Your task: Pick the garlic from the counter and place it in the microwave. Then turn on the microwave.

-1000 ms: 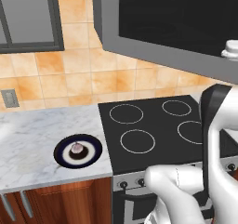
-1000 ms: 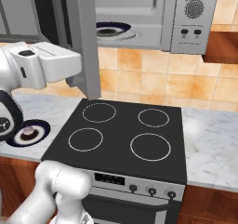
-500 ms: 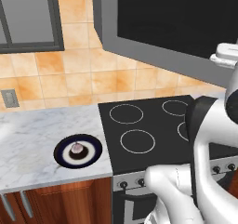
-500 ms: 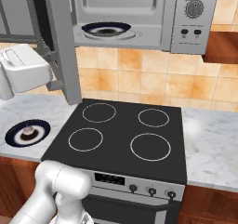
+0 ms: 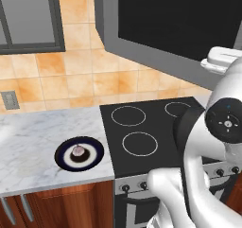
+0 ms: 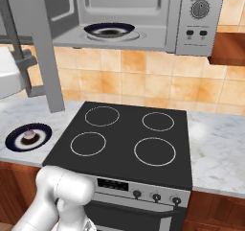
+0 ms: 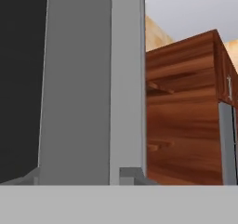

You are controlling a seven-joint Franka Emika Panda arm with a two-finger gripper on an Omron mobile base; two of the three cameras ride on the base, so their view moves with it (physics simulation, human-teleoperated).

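Resting on a dark-blue plate (image 5: 92, 155) on the marble tabletop (image 5: 33, 142), the garlic (image 5: 78, 151) sits left of the stovetop (image 6: 129, 141). Microwave (image 6: 143, 19) door open. End effector state: cannot tell.

We are in a home kitchen — a black four-ring stovetop (image 6: 127, 136) sits between marble table (image 6: 215, 144) tops on wooden cabinet fronts (image 5: 61, 206), with orange wall tiles (image 6: 143, 81) behind and an open microwave (image 6: 143, 14) mounted above — a dark-blue plate (image 5: 79, 153) too.
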